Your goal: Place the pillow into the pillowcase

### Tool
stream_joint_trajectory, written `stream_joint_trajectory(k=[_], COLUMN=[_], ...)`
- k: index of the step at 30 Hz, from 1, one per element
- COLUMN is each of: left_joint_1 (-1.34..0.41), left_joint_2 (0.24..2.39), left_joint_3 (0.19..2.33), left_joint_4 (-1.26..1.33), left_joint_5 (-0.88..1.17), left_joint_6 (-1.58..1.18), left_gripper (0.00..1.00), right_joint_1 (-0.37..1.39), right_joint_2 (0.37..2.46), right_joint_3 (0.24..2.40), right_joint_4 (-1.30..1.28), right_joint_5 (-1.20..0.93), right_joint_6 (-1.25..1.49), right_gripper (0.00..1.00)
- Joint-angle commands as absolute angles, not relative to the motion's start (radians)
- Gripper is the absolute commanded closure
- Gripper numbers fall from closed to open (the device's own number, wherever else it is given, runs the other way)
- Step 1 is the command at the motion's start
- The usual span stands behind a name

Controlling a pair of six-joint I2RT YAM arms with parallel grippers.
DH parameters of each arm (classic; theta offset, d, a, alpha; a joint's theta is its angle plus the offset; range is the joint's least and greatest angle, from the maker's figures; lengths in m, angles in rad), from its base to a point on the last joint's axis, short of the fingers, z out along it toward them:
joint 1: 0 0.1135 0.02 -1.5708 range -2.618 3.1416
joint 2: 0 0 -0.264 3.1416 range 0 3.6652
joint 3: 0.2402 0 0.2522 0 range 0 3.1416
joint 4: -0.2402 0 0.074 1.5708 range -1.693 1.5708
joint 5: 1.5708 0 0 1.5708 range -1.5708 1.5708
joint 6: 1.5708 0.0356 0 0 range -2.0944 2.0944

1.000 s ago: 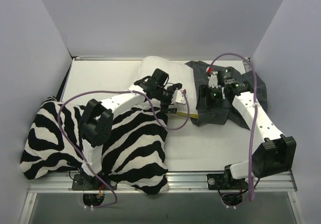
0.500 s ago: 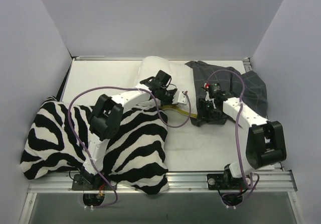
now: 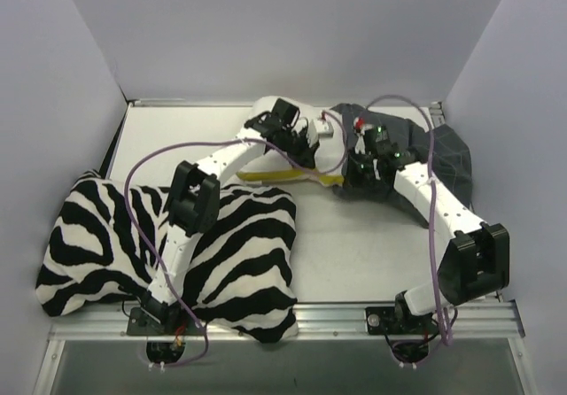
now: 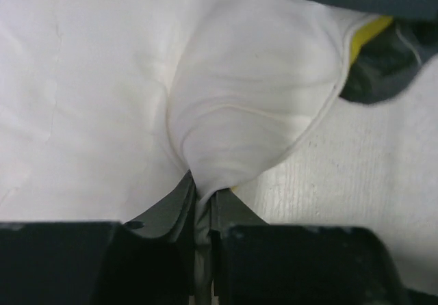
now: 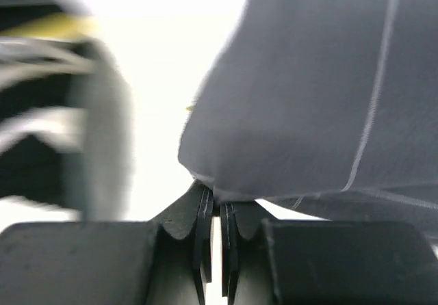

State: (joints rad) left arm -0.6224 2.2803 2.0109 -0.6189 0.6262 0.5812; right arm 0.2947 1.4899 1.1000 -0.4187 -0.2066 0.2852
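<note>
Top external view: the left gripper [image 3: 321, 140] reaches out to the far middle of the table [image 3: 354, 244] and sits on the pillow [image 3: 263, 110]. The pillow lies at the far side, white, with its yellow edge showing along the near side under the arm. Just to its right the right gripper [image 3: 359, 169] is down on the near left corner of the pillowcase [image 3: 443, 156], a dark grey heap in the far right part of the table. The two grippers are close together, and pillow and pillowcase meet between them. A big zebra cushion [image 3: 239, 253] fills the near left, partly under the left arm. From up here I cannot tell how the fingers stand.

Left wrist view: the left gripper [image 4: 204, 199] has its fingers pressed nearly together on a pinched fold of the pillow [image 4: 239, 100], and the white cloth draws up into a ridge from the grip. At the upper right the yellow edge shows, with dark grey pillowcase [image 4: 380, 72] touching it. Bare table [image 4: 356, 182] shows to the lower right.

Right wrist view: the right gripper [image 5: 213, 199] is clamped tight on the lower edge of the pillowcase [image 5: 328, 79], which rises from the fingers as a grey sheet crossed by thin light lines. Everything on the left side is blurred, and I can make out only a yellow streak near the top.
</note>
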Motion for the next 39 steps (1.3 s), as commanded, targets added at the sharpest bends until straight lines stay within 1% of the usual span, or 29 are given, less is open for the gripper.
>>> stream_joint_trajectory(k=[1,2,3,5,6,8,10,12,13,16,17,19,20,22,23,26,27,28,31,33,34,35,36,37,38,39], left_joint_1=[-0.609,-0.591,-0.583,-0.569,-0.565,-0.565,-0.563,-0.558,-0.552,-0.546,-0.548,-0.564,-0.572,-0.589,-0.592,-0.606,-0.609,-0.614,-0.617,-0.614,-0.614,-0.612,-0.615,-0.617,-0.617,-0.621], left_joint_2=[2.309,2.306,2.278,2.24,2.208,2.183,2.154,2.128,2.109,2.089,2.074,2.06,2.053,2.054,2.065,2.075,2.075,2.075,2.063,2.046,2.039,2.028,2.02,2.014,2.005,2.002], left_joint_3=[2.14,2.12,2.087,1.969,1.941,1.905,1.888,1.859,1.842,1.799,1.787,1.74,1.724,1.701,1.697,1.672,1.664,1.651,1.611,1.576,1.562,1.545,1.537,1.531,1.525,1.525], left_joint_4=[-0.498,-0.438,-0.272,-0.107,-0.016,0.041,0.08,0.098,0.11,0.115,0.114,0.114,0.12,0.12,0.115,0.129,0.132,0.135,0.175,0.192,0.196,0.189,0.18,0.17,0.155,0.134], left_joint_5=[0.775,0.785,0.775,0.74,0.723,0.669,0.626,0.589,0.572,0.566,0.565,0.564,0.565,0.571,0.575,0.586,0.572,0.566,0.525,0.503,0.505,0.509,0.512,0.528,0.575,0.609], left_joint_6=[0.185,0.012,-0.085,-0.281,-0.313,-0.369,-0.394,-0.405,-0.41,-0.394,-0.359,-0.307,-0.264,-0.227,-0.218,-0.207,-0.21,-0.219,-0.259,-0.264,-0.255,-0.241,-0.223,-0.183,-0.164,-0.143], left_gripper=[1.0,1.0,1.0,1.0,1.0,1.0,1.0,1.0,1.0,1.0,1.0,1.0,1.0,1.0,1.0,1.0,1.0,1.0,1.0,1.0,1.0,1.0,1.0,1.0,1.0,1.0], right_joint_1=[0.373,0.379,0.385,0.387,0.387,0.384,0.383,0.361,0.313,0.246,0.23,0.219,0.222,0.258,0.27,0.304,0.308,0.313,0.29,0.253,0.229,0.189,0.169,0.152,0.12,0.109], right_joint_2=[1.414,1.423,1.437,1.485,1.499,1.532,1.564,1.586,1.6,1.617,1.623,1.643,1.654,1.693,1.704,1.753,1.773,1.776,1.753,1.741,1.74,1.743,1.749,1.759,1.761,1.763], right_joint_3=[1.279,1.314,1.345,1.438,1.459,1.518,1.554,1.597,1.598,1.559,1.546,1.516,1.514,1.543,1.566,1.666,1.69,1.727,1.712,1.625,1.597,1.565,1.557,1.554,1.552,1.578], right_joint_4=[-0.399,-0.403,-0.423,-0.452,-0.471,-0.486,-0.506,-0.57,-0.607,-0.664,-0.69,-0.693,-0.678,-0.647,-0.631,-0.6,-0.591,-0.574,-0.566,-0.571,-0.625,-0.674,-0.717,-0.757,-0.802,-0.814], right_joint_5=[-0.341,-0.345,-0.348,-0.342,-0.341,-0.322,-0.327,-0.269,-0.27,-0.29,-0.305,-0.357,-0.382,-0.46,-0.474,-0.604,-0.648,-0.726,-0.772,-0.781,-0.769,-0.694,-0.663,-0.634,-0.609,-0.573], right_joint_6=[0.278,0.276,0.276,0.276,0.269,0.249,0.224,0.201,0.201,0.199,0.199,0.212,0.245,0.267,0.278,0.354,0.427,0.458,0.547,0.56,0.51,0.474,0.427,0.387,0.323,0.299], right_gripper=[1.0,1.0,1.0,1.0,1.0,0.99,0.96,0.94,0.93,0.91,0.86,0.84,0.87,0.98,1.0,1.0,1.0,1.0,0.95,0.84,0.78,0.73,0.71,0.67,0.58,0.54])
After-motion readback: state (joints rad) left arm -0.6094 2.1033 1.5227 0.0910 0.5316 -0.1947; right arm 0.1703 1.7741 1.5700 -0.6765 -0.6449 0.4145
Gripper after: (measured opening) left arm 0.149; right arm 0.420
